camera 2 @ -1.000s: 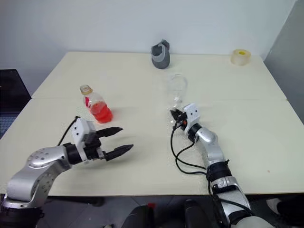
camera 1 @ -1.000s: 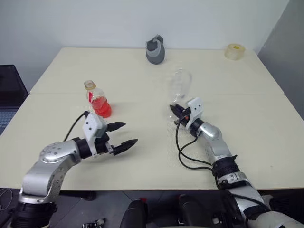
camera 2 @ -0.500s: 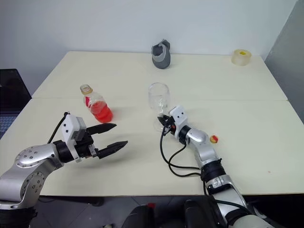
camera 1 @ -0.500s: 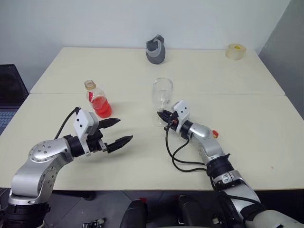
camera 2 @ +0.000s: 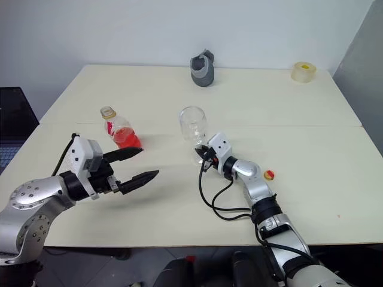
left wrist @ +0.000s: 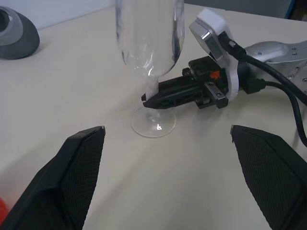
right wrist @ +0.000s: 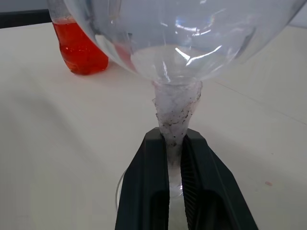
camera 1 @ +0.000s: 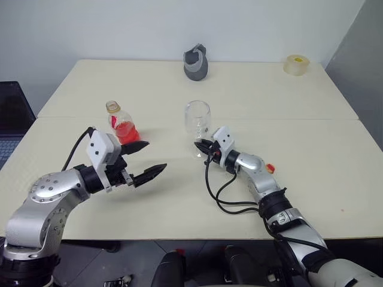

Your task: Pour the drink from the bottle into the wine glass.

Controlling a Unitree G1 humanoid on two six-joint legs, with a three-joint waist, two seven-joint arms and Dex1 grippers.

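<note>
The wine glass [camera 1: 197, 116] stands upright on the table, empty, right of the bottle. My right gripper [camera 1: 200, 145] is shut on its stem, just above the foot; the right wrist view shows both fingers [right wrist: 156, 182] pressed against the stem under the bowl [right wrist: 182, 28]. The bottle [camera 1: 121, 124] stands at the left with the red drink [camera 1: 127, 136] in its lower half. My left gripper [camera 1: 152, 156] hangs open above the table, just in front of the bottle and apart from it, pointing toward the glass [left wrist: 148, 38].
A grey jug-like object [camera 1: 195, 63] stands at the table's far edge, a roll of tape [camera 1: 295, 64] at the far right corner. A small red-and-yellow round thing [camera 1: 270, 168] lies beside my right forearm. Black cables loop under the right arm.
The right gripper has carried the wine glass leftward, toward the bottle. The left gripper has risen a little, still open.
</note>
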